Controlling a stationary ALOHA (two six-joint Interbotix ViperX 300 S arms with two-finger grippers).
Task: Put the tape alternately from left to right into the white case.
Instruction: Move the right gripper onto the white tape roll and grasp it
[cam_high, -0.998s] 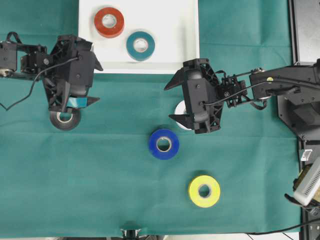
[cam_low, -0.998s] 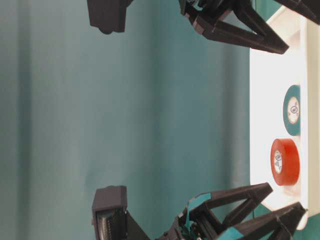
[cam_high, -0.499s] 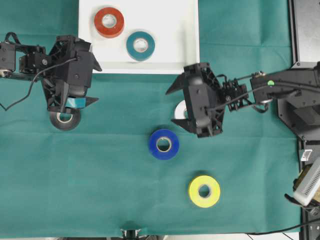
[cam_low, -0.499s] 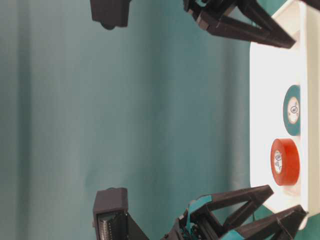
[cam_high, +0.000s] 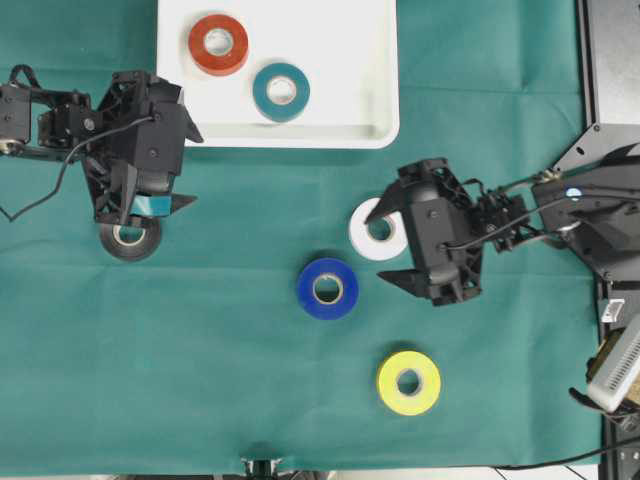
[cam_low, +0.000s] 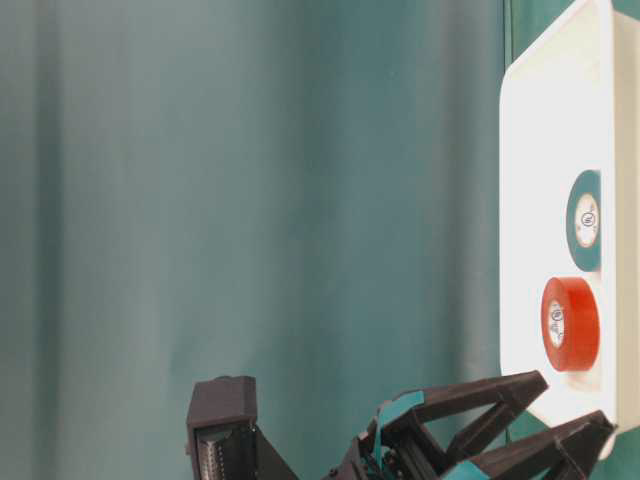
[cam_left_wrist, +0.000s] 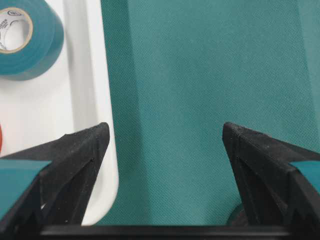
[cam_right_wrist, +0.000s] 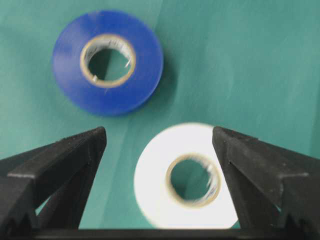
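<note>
The white case (cam_high: 300, 130) lies at the far edge with the red-orange roll (cam_high: 218, 44) and the teal roll (cam_high: 281, 91) flat inside it. On the green cloth lie the black roll (cam_high: 130, 240), white roll (cam_high: 376, 229), blue roll (cam_high: 327, 288) and yellow roll (cam_high: 408, 382). My left gripper (cam_high: 195, 167) hangs open beside the case's near left corner, partly covering the black roll. My right gripper (cam_high: 378, 248) is open, with its fingers either side of the white roll (cam_right_wrist: 150, 175) and the blue roll (cam_right_wrist: 145, 75) just beyond.
In the left wrist view the case's rim (cam_left_wrist: 95, 100) runs past the left finger, with the teal roll (cam_left_wrist: 22, 37) inside it. The table-level view shows the case (cam_low: 540, 150) holding two rolls. Grey equipment (cam_high: 610, 60) stands at the right edge.
My right gripper has swung away from the case's front edge toward the near right, uncovering the white roll, which now lies between its open fingers. The left arm has stayed put.
</note>
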